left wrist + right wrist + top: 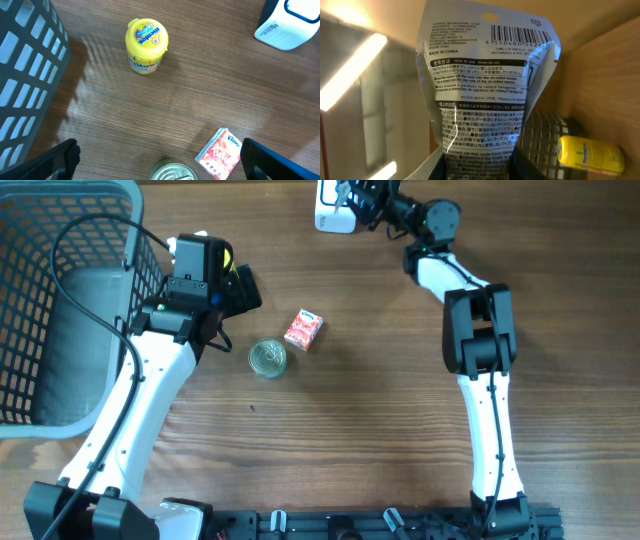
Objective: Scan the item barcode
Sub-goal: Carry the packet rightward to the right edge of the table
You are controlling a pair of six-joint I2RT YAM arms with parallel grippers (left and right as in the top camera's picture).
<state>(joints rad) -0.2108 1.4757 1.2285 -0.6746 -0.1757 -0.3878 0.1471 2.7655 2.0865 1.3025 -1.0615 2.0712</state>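
Observation:
My right gripper [482, 170] is shut on the item, a white plastic package [485, 85] printed with black text. Its barcode [520, 34] sits at the package's top right. In the overhead view the right gripper [365, 200] holds the package at the table's far edge, right beside the white scanner [335, 208]. The scanner [290, 22] also shows in the left wrist view's top right corner. My left gripper [160, 160] stands open over the table with nothing between its fingers, near the basket in the overhead view [235, 285].
A yellow jar [146, 45] stands ahead of the left gripper. A tin can [267, 358] and a red-and-white tissue pack [303, 330] lie mid-table. A large grey plastic basket [60, 300] fills the left side.

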